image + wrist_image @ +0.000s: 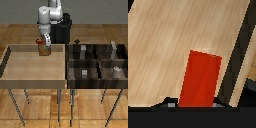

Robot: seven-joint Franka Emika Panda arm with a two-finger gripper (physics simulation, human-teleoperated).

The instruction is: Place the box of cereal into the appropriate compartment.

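Note:
The box of cereal is a small red-orange carton standing upright on the light wooden tray, close to the tray's far wall. My gripper hangs directly over its top. In the wrist view the carton shows as a red slab that runs down between my two fingertips, which flank it on either side. The jaws stand apart around the carton, and I cannot make out firm contact. The carton's picture side is hidden in the wrist view.
At the exterior view's right stands a dark bin divided into compartments, with pale grey blocks inside. The tray has raised wooden walls. The robot's black base sits behind the tray.

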